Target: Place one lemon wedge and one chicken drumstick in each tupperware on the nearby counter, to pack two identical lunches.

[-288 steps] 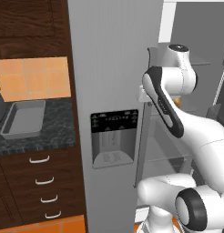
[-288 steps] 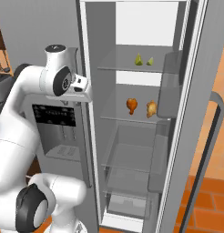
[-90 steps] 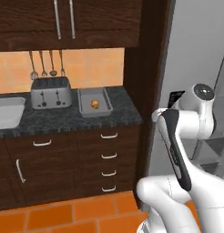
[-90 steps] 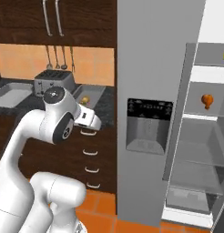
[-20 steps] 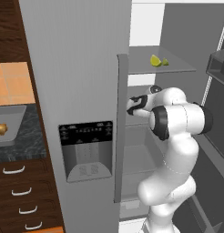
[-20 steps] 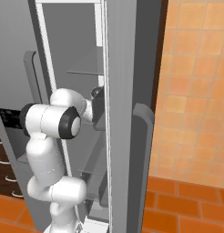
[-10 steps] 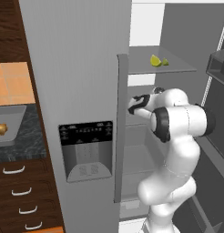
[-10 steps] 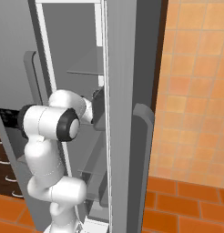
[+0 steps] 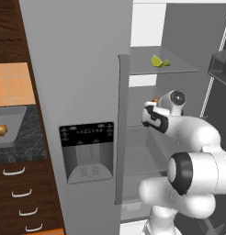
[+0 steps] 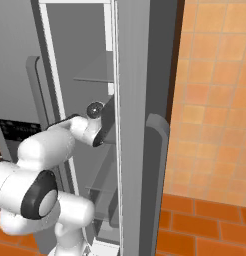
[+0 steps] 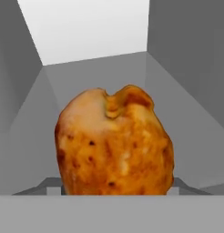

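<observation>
Drumstick [image 11: 114, 141] sits dead ahead of the gripper [image 9: 154, 102], close against the hand camera, inside the fridge [image 9: 78, 69]. Whether the fingers clamp it, I cannot tell

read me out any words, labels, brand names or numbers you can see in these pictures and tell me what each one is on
No text here can be read.
Fridge dispenser panel: small pale marks in a row, too small and blurred to read.
The same panel at the left edge of the right base view: faint marks, unreadable.
Fridge door, chicken drumstick, tupperware, lemon wedges: no lettering visible.
</observation>
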Tool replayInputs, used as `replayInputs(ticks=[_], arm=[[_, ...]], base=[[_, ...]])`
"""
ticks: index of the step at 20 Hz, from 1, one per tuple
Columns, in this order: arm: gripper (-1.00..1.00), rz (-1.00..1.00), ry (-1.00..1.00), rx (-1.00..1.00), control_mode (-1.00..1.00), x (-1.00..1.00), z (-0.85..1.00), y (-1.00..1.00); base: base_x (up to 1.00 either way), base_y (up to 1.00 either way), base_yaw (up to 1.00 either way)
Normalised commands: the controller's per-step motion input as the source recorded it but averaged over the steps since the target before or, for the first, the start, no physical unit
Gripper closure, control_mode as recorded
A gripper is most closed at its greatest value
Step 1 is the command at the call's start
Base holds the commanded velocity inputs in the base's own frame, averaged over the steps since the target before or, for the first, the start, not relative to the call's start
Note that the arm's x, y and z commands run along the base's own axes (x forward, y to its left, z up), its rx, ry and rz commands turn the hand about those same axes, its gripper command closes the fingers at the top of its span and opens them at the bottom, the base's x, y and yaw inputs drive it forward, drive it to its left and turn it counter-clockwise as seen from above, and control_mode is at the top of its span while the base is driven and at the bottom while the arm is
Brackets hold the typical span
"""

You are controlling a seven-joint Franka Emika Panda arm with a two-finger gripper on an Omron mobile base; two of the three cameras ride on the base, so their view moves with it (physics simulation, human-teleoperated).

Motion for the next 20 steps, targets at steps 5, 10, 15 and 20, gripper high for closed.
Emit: replayInputs(ticks=[5, 10, 15, 20], arm=[[1.00, -0.03, 0.00, 0.04, -1.00, -1.00, 1.00, 0.00], [1.00, 0.01, 0.01, 0.00, -1.00, -1.00, 0.95, 0.32], [1.00, 0.00, 0.00, 0.00, 1.00, 0.00, 0.00, 0.00], [1.00, 0.00, 0.00, 0.00, 1.00, 0.00, 0.00, 0.00]], base=[[0.00, 0.00, 0.00], [0.00, 0.00, 0.00], [-1.00, 0.97, 0.34], [-0.63, 1.00, 0.63]])
